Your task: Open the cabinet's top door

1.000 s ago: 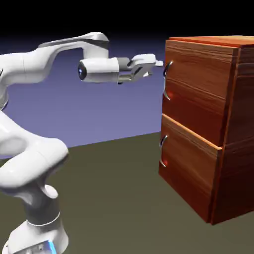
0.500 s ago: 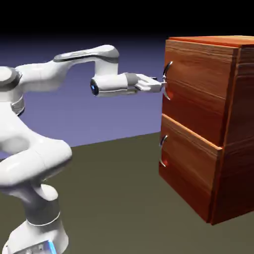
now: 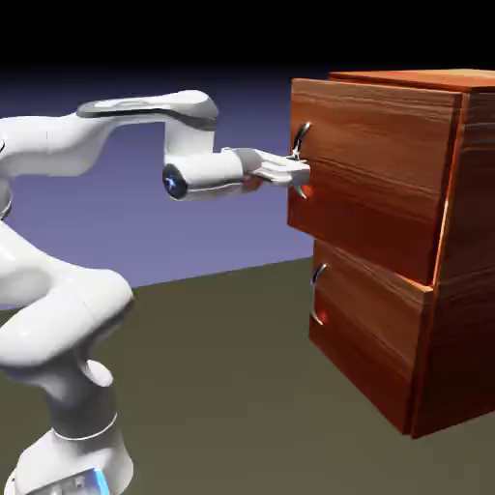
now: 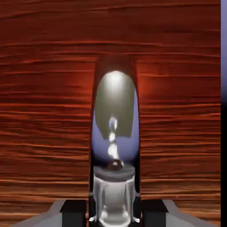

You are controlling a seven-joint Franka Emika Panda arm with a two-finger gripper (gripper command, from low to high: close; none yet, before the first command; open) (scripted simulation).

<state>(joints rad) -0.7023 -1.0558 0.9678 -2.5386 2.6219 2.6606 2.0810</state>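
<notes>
While the white arm [image 3: 198, 145] reaches from the exterior view's left, the jaws are closed on the upper handle [image 3: 305, 133], which is the curved silver one of the top door [image 3: 382, 164]. This top door is the upper wood-grain front of the cabinet [image 3: 474, 213], and the cabinet stands at the exterior view's right. The door is partly open: its side with the handle stands out from the cabinet body, and its other side is near the cabinet's front corner. Below it, the lower front [image 3: 377, 324] is closed, and its own handle, the lower handle [image 3: 316, 280], is apart from the jaws. The arm's base [image 3: 82, 454] is at the exterior view's lower left, on the dark floor [image 3: 213, 377].

In the hand view, the reddish-brown wood of the door fills most of the picture. The handle comes large and shiny in the middle, and its lower part lies between the two fingertips [image 4: 74, 213], which show dark at the bottom edge. On its bright metal, one can see reflections of olive and blue-violet colour. At the right edge of this view there is a narrow strip, blue-violet above and black below.
</notes>
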